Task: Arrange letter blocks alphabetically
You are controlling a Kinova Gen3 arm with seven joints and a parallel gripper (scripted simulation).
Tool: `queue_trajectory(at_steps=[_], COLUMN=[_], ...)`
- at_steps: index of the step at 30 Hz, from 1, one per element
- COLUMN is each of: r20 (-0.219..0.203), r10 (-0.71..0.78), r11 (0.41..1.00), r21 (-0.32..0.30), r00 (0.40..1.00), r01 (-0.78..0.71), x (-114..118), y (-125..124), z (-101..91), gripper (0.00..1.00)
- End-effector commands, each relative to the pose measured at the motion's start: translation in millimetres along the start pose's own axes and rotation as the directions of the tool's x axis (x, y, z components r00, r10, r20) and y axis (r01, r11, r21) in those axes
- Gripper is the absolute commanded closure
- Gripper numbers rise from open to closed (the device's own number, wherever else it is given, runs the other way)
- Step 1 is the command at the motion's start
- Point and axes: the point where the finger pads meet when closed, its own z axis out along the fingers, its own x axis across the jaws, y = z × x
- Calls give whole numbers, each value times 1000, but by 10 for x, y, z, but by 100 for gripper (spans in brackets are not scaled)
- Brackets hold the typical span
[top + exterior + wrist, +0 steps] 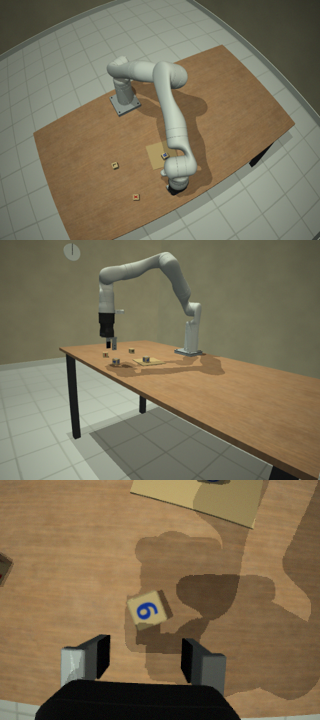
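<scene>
Presently, the claw [172,191] [111,346] [145,652] stood wide, nothing between its fingers. It hung above the table [90,144] [232,395] [60,630], fingers pointing down.

Nearest the claw was the number block [115,361] [147,610], flat on the table below and off the mat. The wrist view put it just beyond the finger gap, turned askew, a blue numeral on top. From above, the arm hid it.

Mat [153,157] [155,362] [195,502]: flat on the table, on the base side of the claw. The R block [164,155] [146,359] [213,481] sat flat on it, blue R up, well apart from the claw; only a sliver showed at the top of the wrist view.

X block [135,197] [105,354] [3,569]: off the mat, to the claw's right as seen from the base, red letter up. L block [115,165] [131,350]: same side, farther from the claw and nearer the base than X, dark letter up, also off the mat. Of the letter blocks, only R was on the mat.
</scene>
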Motion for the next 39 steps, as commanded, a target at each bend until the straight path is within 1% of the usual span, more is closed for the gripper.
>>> queue_trajectory(at_steps=[1, 17, 19, 20, 21, 23, 27, 29, 30, 32, 34, 39], r20=[0, 0, 0, 0, 0, 0, 0, 0, 0, 0, 0, 0], r10=[0, 0, 0, 0, 0, 0, 0, 0, 0, 0, 0, 0], r11=[1000, 1000, 1000, 1000, 1000, 1000, 1000, 1000, 1000, 1000, 1000, 1000], r21=[-3, -3, -3, -2, -2, -2, -2, -2, -2, -3, -3, -3], r00=[1000, 1000, 1000, 1000, 1000, 1000, 1000, 1000, 1000, 1000, 1000, 1000], r01=[0, 0, 0, 0, 0, 0, 0, 0, 0, 0, 0, 0], x=[-1, -1, -42, -124, -258, -653, -1189, -1189, -1366, -1634, -1747, -1753], y=[6, 6, 4, -1, -11, -58, -163, -163, -208, -287, -324, -326], z=[-14, -14, -14, -14, -14, -15, -17, -17, -18, -19, -20, -20], gripper=[0, 0, 0, 0, 0, 0, 0, 0, 0, 0, 0, 0])
